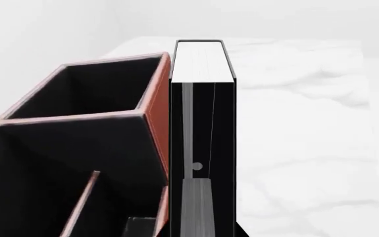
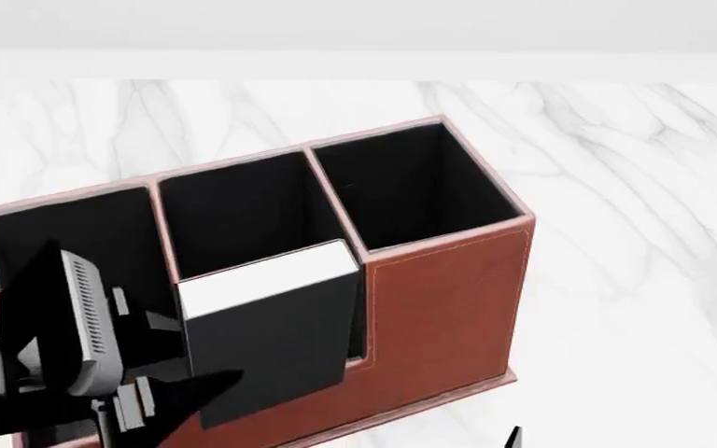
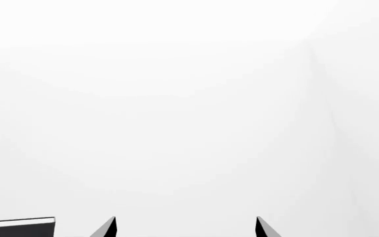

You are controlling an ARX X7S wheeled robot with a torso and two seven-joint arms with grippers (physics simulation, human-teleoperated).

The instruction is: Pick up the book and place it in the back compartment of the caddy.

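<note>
The book (image 2: 277,341) is black with a white page block on top. It is held upright at the middle pocket of the reddish-brown caddy (image 2: 446,299). My left gripper (image 2: 203,383) is shut on the book from the left. In the left wrist view the book (image 1: 203,128) fills the space between the jaws, just beside the caddy's wall (image 1: 161,123). The back compartment (image 1: 127,197) lies between a thin divider (image 1: 87,197) and that wall. Whether the book's lower end is inside it, I cannot tell. My right gripper (image 3: 185,227) is open and holds nothing.
The caddy stands on a white marble table (image 2: 633,233) with a pale wall behind. Three deep black-lined pockets (image 2: 414,182) run along the caddy's far side. A dark flat edge (image 3: 17,227) shows in the right wrist view's corner.
</note>
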